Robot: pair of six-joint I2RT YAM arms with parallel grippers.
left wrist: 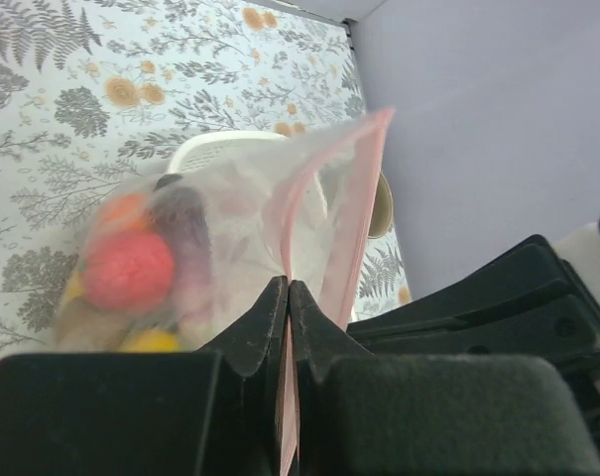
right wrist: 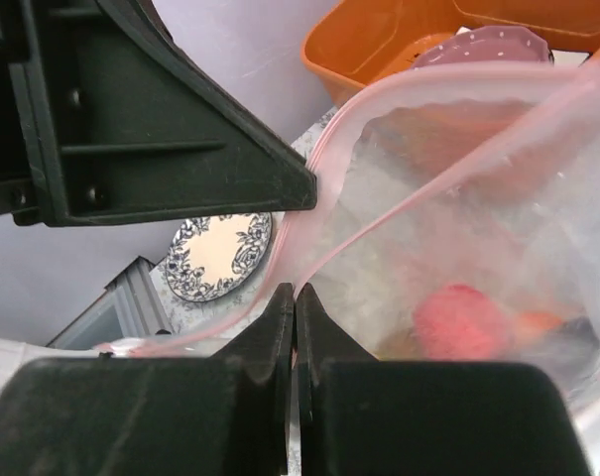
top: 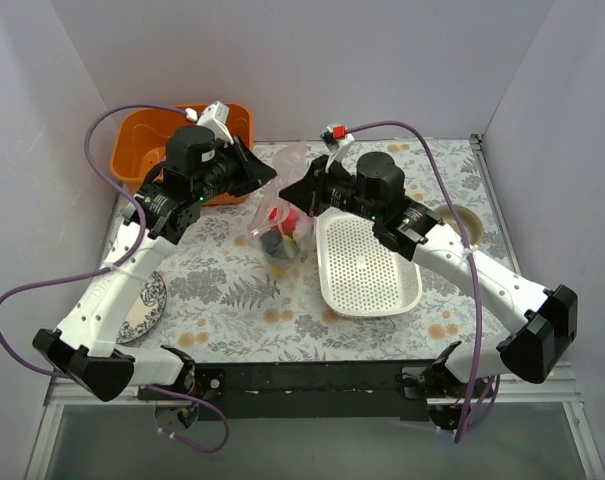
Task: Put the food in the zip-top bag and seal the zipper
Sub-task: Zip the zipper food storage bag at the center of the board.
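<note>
Sagging clear bag, pink zipper, food inside

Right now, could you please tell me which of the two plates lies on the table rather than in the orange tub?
The round plate with a dark floral rim lies flat on the patterned table; the mauve speckled plate sits inside the orange plastic tub.

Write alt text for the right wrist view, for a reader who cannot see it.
The right tool is shut on the pink zipper of a clear zip-top bag holding toy food, seen as a red blur. The left tool shows as a black tip meeting the same strip higher up. Behind lie an orange bin and a patterned plate.
</note>
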